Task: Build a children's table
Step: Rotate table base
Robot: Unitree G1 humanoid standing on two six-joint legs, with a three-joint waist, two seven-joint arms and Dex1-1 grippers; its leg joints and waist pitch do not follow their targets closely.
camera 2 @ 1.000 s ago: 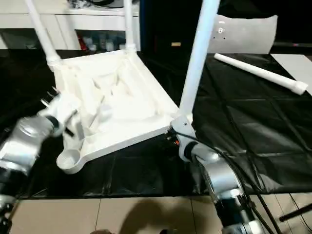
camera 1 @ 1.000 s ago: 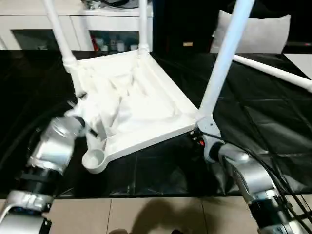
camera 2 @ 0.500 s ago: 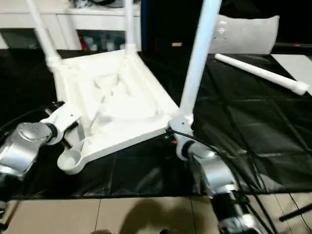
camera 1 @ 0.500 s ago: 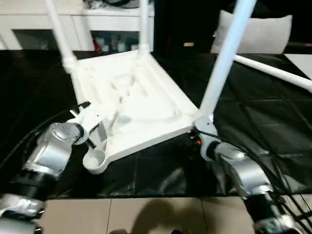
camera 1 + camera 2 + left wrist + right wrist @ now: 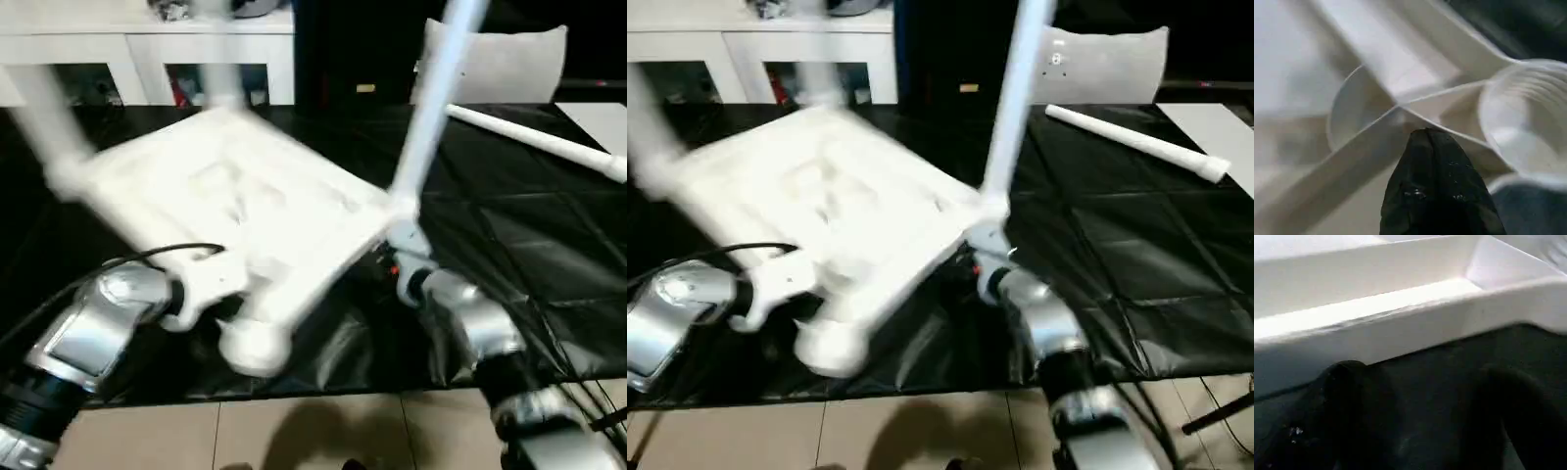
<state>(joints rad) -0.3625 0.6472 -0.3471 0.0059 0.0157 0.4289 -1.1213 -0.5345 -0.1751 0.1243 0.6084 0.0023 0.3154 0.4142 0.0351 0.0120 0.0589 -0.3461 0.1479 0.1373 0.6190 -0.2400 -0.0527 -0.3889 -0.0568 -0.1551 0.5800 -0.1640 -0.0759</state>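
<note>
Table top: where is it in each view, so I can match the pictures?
Left eye view: table top, upside down, centre-left.
Right eye view: centre-left, beside the right claw's arm.
Left wrist view: ribbed underside beyond the left claw.
Right wrist view: its rim crosses beyond the right claw.
Shared landmark: black sheet beneath the table top.

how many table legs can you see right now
4. Three stand in corner sockets of the upturned tabletop: the near right leg, the far middle leg and the blurred far left leg. The loose leg lies on the black mat at right.
</note>
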